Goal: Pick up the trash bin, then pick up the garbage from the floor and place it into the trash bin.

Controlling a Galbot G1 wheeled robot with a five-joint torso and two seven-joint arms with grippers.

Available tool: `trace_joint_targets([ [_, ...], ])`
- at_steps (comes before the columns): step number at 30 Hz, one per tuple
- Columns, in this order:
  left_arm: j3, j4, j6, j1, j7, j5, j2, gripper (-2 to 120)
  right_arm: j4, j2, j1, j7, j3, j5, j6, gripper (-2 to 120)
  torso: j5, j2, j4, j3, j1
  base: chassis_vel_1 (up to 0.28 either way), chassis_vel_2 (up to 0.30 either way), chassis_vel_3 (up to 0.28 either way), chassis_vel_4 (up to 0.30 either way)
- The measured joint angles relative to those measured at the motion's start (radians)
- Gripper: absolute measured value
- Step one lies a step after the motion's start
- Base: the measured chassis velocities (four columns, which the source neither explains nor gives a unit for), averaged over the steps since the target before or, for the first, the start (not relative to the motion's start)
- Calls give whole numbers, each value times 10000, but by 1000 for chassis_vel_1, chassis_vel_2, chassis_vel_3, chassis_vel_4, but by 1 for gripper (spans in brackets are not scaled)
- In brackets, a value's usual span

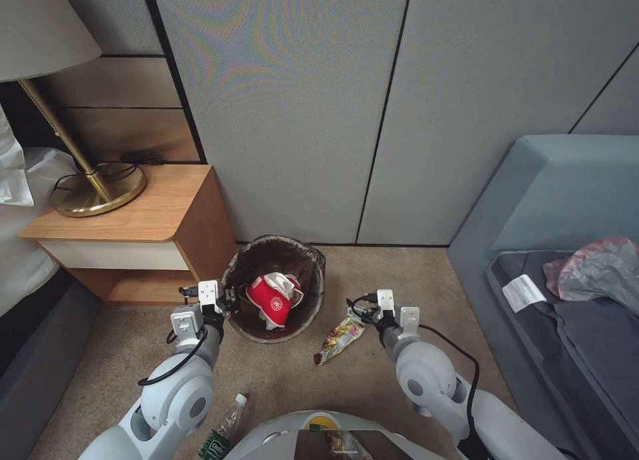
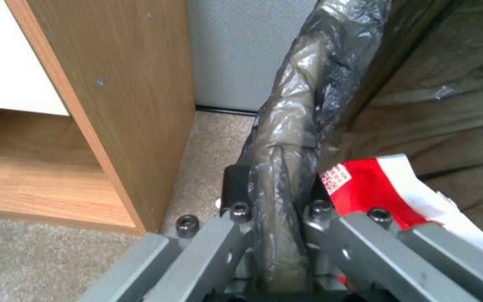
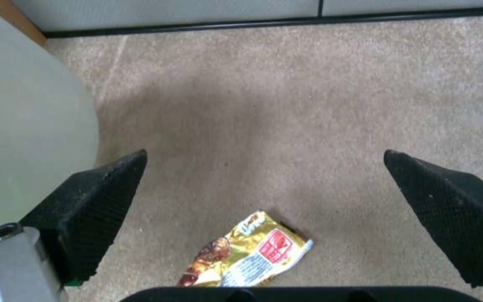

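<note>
Two claws busy: left claw point(image 2: 272, 209) clamped on trash bin point(image 1: 303, 313) rim beside nightstand point(image 1: 143, 237); right claw point(image 3: 264, 188) spread wide above gold snack wrapper point(image 3: 247, 256) on carpet point(image 3: 286, 113). Risks: thin liner slipping, bin tipping, red cup point(image 1: 269, 301) spilling; wrapper flat, easily pushed aside.
</note>
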Motion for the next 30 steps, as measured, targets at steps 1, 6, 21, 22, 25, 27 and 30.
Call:
trace_joint_targets([
  [1, 0, 0, 0, 0, 0, 0, 0, 0, 2, 3, 16, 7, 6, -5, -22, 100, 0, 0, 1, 0, 0, 0, 0, 0, 0],
  [6, 0, 0, 0, 0, 0, 0, 0, 0, -76, -30, -8, -2, 13, -50, -54, 100, 0, 0, 0, 0, 0, 0, 0, 0, 0],
  [21, 0, -1, 0, 0, 0, 0, 0, 0, -1379, 295, 269, 20, -757, -313, 14, 100, 0, 0, 1, 0, 0, 0, 0, 0, 0],
  [22, 0, -1, 0, 0, 0, 0, 0, 0, -1379, 295, 269, 20, -757, -313, 14, 100, 0, 0, 1, 0, 0, 0, 0, 0, 0],
  [25, 0, 0, 0, 0, 0, 0, 0, 0, -1482, 326, 231, 9, -770, -378, 67, 100, 0, 0, 0, 0, 0, 0, 0, 0, 0],
  [27, 0, 0, 0, 0, 0, 0, 0, 0, -1550, 347, 224, -23, -796, -410, 106, 100, 0, 0, 0, 0, 0, 0, 0, 0, 0],
  [30, 0, 0, 0, 0, 0, 0, 0, 0, -1667, 388, 235, -98, -859, -369, 111, 100, 0, 0, 1, 0, 0, 0, 0, 0, 0],
])
